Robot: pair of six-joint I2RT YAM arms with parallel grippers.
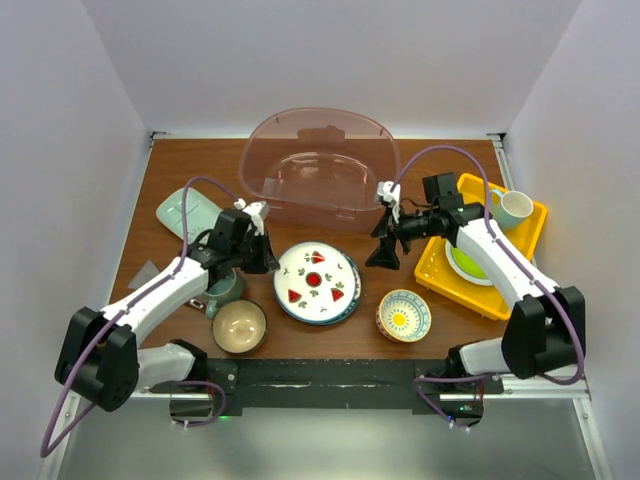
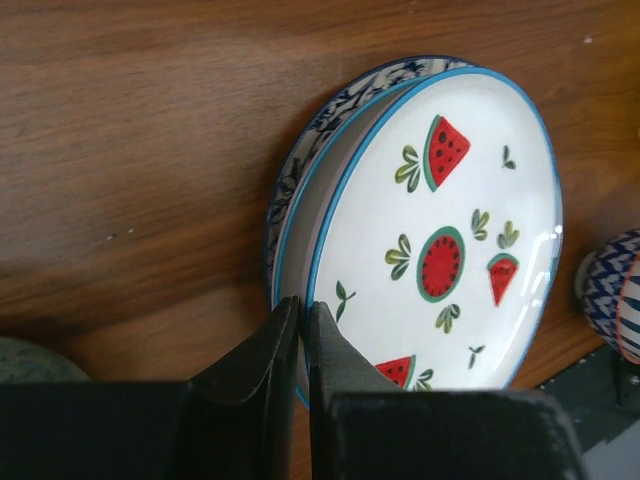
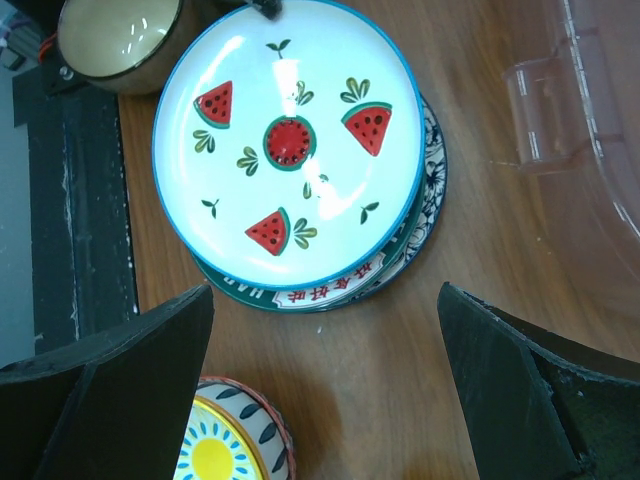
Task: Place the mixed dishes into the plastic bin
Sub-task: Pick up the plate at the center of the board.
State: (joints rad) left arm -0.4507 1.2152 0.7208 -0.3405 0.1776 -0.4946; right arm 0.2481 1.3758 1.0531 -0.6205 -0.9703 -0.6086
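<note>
Two bowls sit nearest us on the counter [image 1: 200, 165], a tan bowl [image 1: 240, 326] and a patterned bowl [image 1: 403, 315]. Just beyond, the left tool [image 2: 303, 335] is pinched narrow on the rim of the watermelon plate [image 1: 315, 280], which lies on a blue-patterned plate [image 2: 300, 150]. The right tool [image 1: 384, 255] hangs wide, holding nothing. We judge the pickup is in hand; next we must lift the plate clear and carry it to the plastic bin [image 1: 320, 205] at the far side.
</note>
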